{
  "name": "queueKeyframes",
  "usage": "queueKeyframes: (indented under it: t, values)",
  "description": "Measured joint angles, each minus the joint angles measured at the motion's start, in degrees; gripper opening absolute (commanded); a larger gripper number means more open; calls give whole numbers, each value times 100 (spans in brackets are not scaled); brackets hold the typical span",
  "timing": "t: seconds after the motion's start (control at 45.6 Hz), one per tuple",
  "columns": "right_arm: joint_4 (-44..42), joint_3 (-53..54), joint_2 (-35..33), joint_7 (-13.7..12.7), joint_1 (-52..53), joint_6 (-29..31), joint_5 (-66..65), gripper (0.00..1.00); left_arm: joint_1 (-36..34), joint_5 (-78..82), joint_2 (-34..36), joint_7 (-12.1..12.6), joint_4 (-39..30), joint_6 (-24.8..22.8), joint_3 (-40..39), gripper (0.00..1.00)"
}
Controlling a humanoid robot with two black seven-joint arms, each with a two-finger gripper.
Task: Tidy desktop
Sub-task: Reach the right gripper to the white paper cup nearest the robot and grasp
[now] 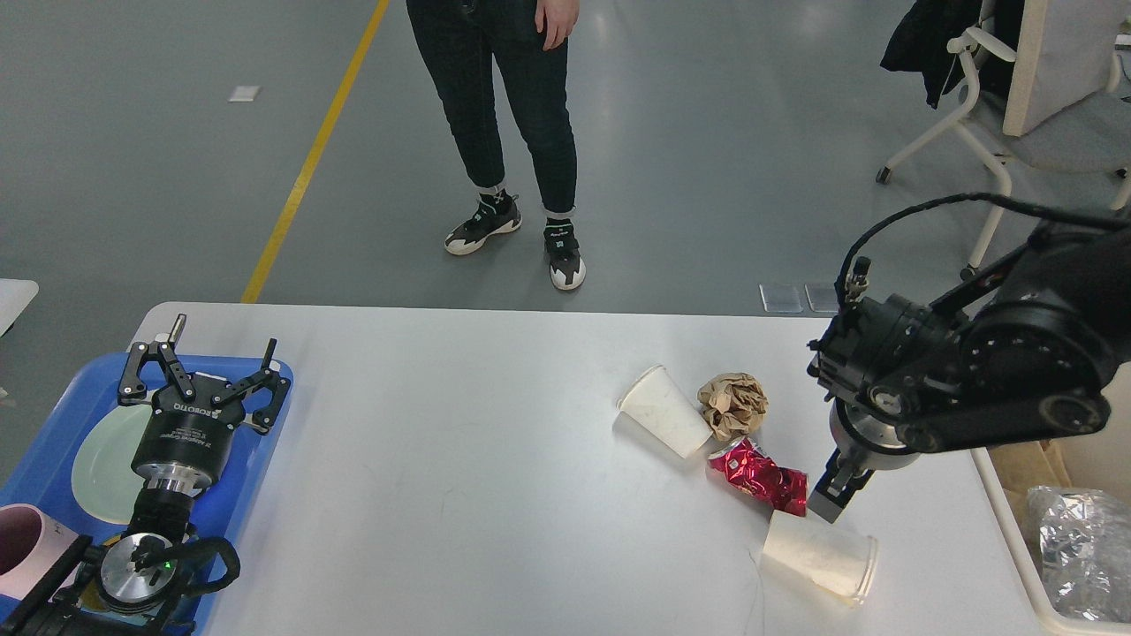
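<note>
Tidying's barely half done imo: the desktop (459, 459) still has two paper cups (664, 411), a paper ball (733, 405) and a crushed red can (760, 477) right of center, left gripper (205, 382) spread over the blue tray (53, 459), right gripper (839, 499) coming down near the can, open or shut can't tell.

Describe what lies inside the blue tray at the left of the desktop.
The blue tray holds a pale green plate; the open left gripper hovers above, covering part of it.

tray (265, 424) on desktop (459, 442) left | cups (664, 411), can (758, 477) right | bin (1016, 530) far right
</note>
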Motion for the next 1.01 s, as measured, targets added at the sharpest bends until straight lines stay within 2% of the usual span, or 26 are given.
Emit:
queueKeyframes:
  t: [0.132,0.351,0.636,1.01]
  values:
    - [-40,105,209,-24,-592,-192,-790,100,3,0,0,0,0,-1,0,97]
    - [-207,141,440,-47,-1377,-540,-910,100,2,0,0,8,0,-1,0,97]
    - [-1265,102,507,-47,-2494,-1259,-656,100,1,0,0,9,-2,-1,1,97]
    - [-1791,-87,666,-45,-2965,-1352,-582,100,6,0,0,9,-5,-1,1,97]
